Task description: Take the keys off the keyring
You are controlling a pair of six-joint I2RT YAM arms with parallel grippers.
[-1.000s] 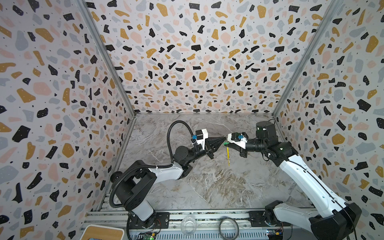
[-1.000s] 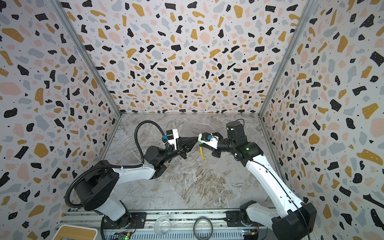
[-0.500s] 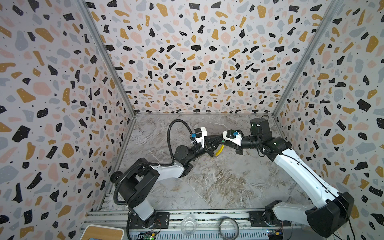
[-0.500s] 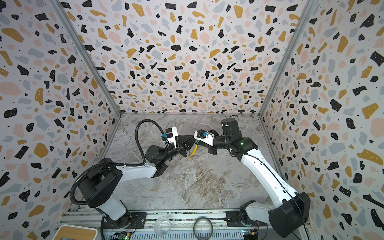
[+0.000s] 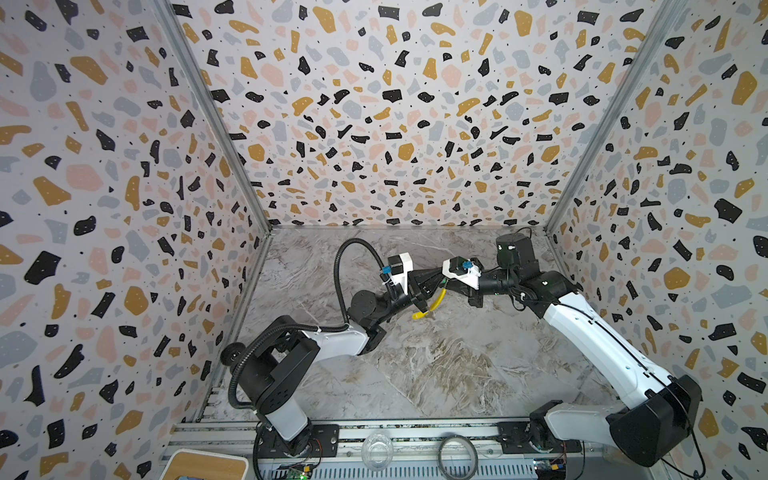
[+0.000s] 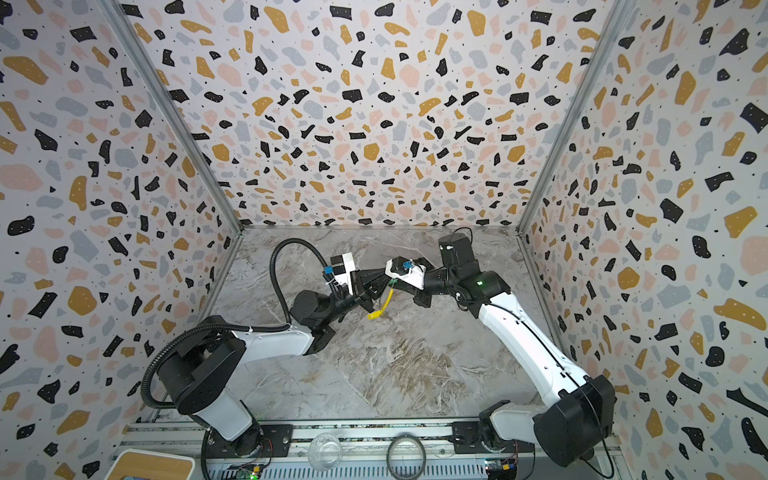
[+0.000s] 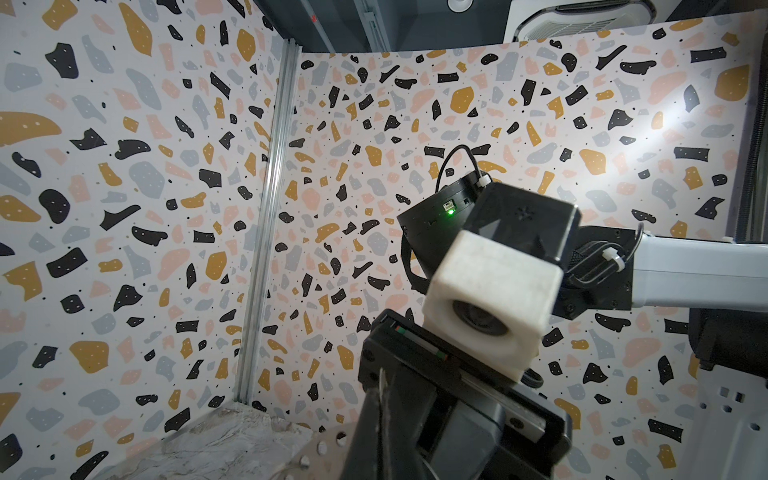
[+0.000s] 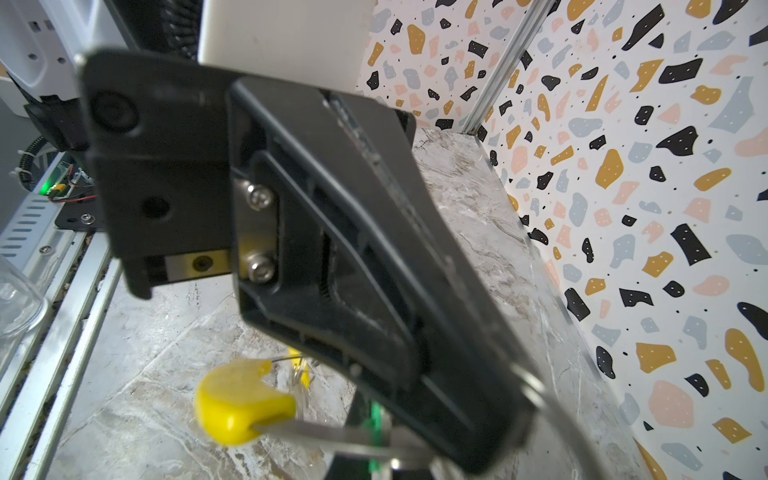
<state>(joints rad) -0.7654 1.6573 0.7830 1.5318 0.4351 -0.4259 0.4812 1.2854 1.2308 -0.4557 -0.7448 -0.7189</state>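
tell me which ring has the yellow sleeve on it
The thin wire keyring held up in the air; the darker, thicker ring lying on the front rail has none.

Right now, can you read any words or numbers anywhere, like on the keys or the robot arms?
None can be read.
The keyring has a plain yellow sleeve with no writing.
The small circuit board on the front rail is too small to read.

The keyring (image 5: 436,302), a thin silvery wire loop, hangs in the air above the far middle of the table (image 5: 436,374), its curved yellow sleeve (image 8: 239,399) drooping toward the near left. The keys (image 8: 376,417) show only as a blurred green tag at the wire.
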